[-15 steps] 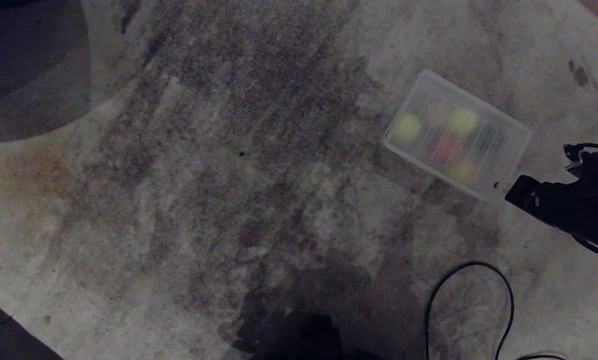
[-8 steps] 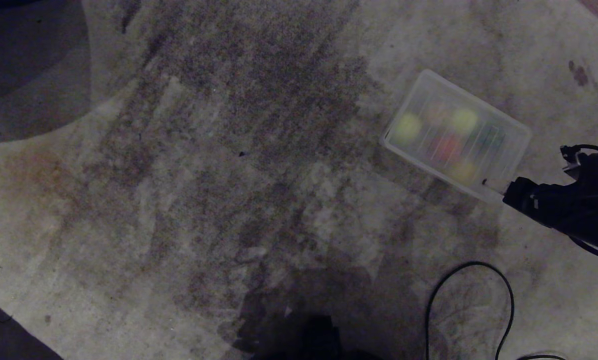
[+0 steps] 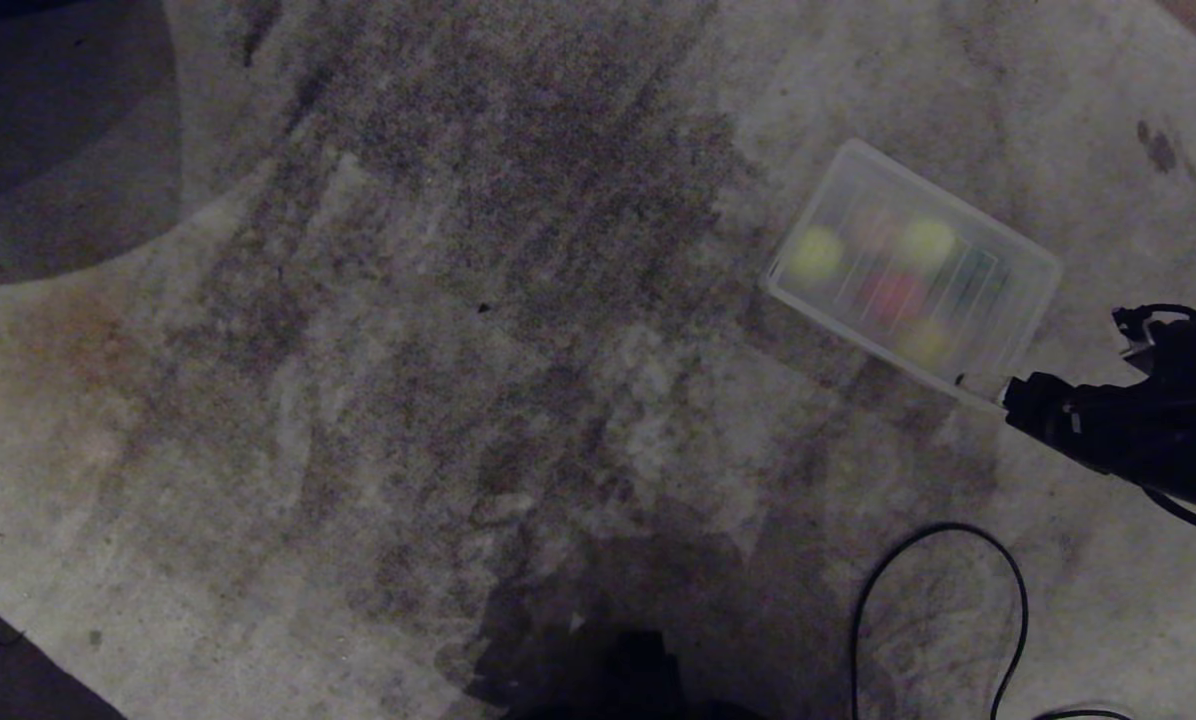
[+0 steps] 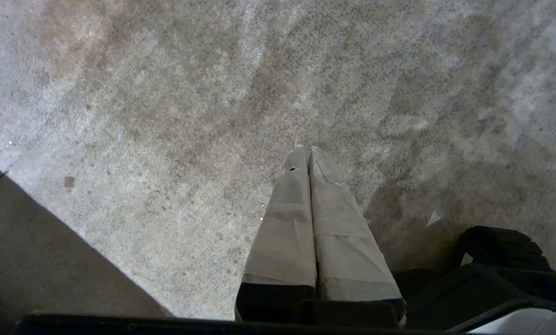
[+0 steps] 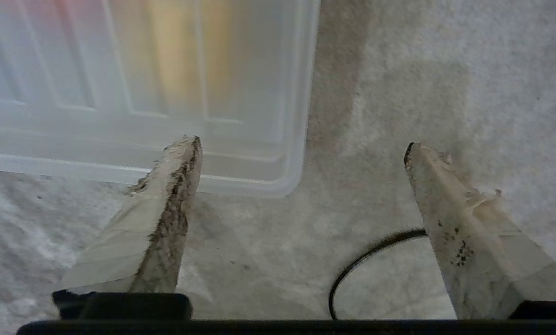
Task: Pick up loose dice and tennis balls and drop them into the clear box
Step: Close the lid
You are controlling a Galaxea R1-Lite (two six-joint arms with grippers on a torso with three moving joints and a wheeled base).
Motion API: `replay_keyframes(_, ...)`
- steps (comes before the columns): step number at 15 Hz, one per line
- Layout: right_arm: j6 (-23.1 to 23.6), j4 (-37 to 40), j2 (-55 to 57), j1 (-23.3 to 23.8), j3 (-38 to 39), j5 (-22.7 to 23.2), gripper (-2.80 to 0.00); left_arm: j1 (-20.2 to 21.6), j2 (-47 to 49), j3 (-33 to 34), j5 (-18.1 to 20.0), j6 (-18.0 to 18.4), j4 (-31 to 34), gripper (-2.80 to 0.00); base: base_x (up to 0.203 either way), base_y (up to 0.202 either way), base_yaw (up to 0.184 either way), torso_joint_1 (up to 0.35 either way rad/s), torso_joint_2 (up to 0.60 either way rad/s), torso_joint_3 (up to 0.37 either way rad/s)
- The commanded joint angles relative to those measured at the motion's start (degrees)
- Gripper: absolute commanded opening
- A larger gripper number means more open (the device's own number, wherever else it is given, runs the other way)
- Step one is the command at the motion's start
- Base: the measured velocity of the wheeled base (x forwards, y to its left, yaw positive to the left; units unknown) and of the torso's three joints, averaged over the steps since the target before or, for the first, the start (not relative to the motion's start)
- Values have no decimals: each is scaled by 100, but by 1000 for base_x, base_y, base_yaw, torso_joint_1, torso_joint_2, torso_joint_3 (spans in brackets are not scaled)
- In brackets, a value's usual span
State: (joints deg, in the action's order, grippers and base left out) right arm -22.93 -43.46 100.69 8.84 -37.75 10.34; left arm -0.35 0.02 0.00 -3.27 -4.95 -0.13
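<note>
The clear box (image 3: 808, 312) sits on the carpet at the right, and a ribbed translucent panel (image 3: 943, 300) lies over it. Through the panel show blurred shapes: two yellow-green tennis balls (image 3: 816, 254) (image 3: 926, 240), a red die (image 3: 893, 293), a dark green one (image 3: 973, 270) and a yellow one (image 3: 923, 340). My right gripper (image 3: 988, 395) is open at the box's near right corner, with nothing between its fingers. In the right wrist view the right gripper (image 5: 301, 144) hangs over that rounded box corner (image 5: 287, 184). My left gripper (image 4: 307, 150) is shut and empty over bare carpet.
A black cable (image 3: 958, 530) loops on the carpet just in front of the box, and this cable (image 5: 366, 256) also runs under my right fingers. A dark rounded shape (image 3: 58, 130) fills the far left corner. A dark strip (image 3: 8, 670) cuts the near left corner.
My right gripper has opened wide and drifted slightly nearer, staying at the box's near right corner. The box and panel have not moved.
</note>
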Motion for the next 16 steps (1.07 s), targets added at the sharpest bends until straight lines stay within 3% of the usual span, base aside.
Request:
replay_keyframes(1, -16, -31, 108, -5, -29, 3, 0, 0, 6, 9, -7, -6, -4, -280, 0, 0, 0, 0, 0, 0)
replay_keyframes(16, 358, -75, 416, 55, -557, -128, 0, 0, 6, 9, -7, -6, -4, -280, 0, 0, 0, 0, 0, 0)
